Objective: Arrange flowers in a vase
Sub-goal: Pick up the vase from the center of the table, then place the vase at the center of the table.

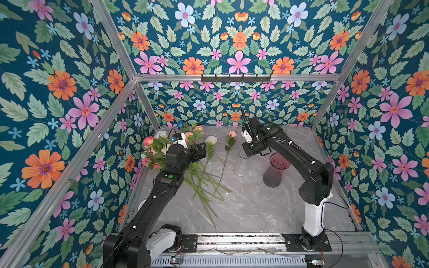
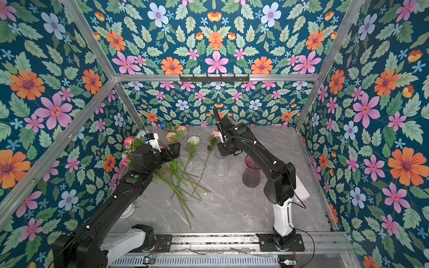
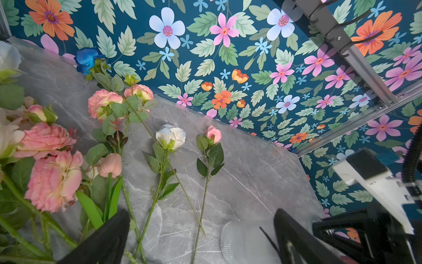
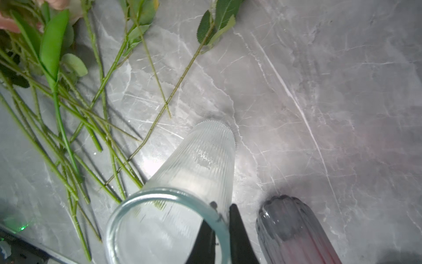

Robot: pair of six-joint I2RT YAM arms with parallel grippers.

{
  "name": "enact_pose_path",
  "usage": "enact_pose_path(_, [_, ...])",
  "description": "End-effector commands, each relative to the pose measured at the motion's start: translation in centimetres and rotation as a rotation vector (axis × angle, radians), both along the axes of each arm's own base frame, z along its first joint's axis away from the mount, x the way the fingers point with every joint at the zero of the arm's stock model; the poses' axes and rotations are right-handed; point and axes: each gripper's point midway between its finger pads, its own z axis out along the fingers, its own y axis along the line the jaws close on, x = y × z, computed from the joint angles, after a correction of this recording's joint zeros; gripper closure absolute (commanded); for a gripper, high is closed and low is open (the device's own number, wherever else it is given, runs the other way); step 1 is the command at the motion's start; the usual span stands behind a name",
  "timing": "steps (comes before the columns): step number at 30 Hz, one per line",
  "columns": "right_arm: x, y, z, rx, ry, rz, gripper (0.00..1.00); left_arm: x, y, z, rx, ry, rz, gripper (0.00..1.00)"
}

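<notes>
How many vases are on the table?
2. The clear vase stands beside the flowers, its rim pinched by the right gripper; the purple vase stands close beside it. None seems hidden.

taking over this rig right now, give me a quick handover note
The left pincer is open and empty, above the stems.
The right pincer is shut on the rim of the clear ribbed vase, one finger inside and one outside.
The flowers all lie on the marble table, most in a heap on the left arm's side. The purple vase stands empty beside the clear one.
Done: the clear vase is gripped; no flower is in either vase.
Left: every stem still has to go in.
</notes>
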Motion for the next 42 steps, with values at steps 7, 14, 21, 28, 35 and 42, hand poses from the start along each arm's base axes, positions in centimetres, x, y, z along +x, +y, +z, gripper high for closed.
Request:
enact_pose_path(7, [-2.3, 3.1, 0.9, -0.012, -0.037, 0.086, 1.0, 0.0, 0.0, 0.3, 0.01, -0.009, -0.005, 0.0])
enact_pose_path(14, [-3.0, 5.0, -0.4, 0.015, -0.019, 0.109, 1.0, -0.2, 0.1, 0.3, 0.011, -0.009, -0.003, 0.0])
enact_pose_path(21, [-3.2, 5.0, -0.5, 0.021, -0.028, 0.107, 0.96, -0.3, 0.4, 0.2, 0.018, -0.006, 0.013, 0.0])
enact_pose_path(28, [-2.7, 4.6, 1.6, 0.036, -0.102, 0.085, 0.63, -0.3, 0.8, 0.5, 0.015, -0.008, 0.033, 0.0])
enact_pose_path(35, [-2.4, 3.9, 5.5, 0.074, -0.206, 0.06, 0.42, -0.5, 1.0, 0.9, 0.004, -0.009, 0.05, 0.02])
enact_pose_path(42, [-3.8, 2.3, 10.2, 0.201, -0.324, 0.001, 0.41, 0.4, 4.1, -4.2, 0.155, 0.189, 0.209, 0.25])
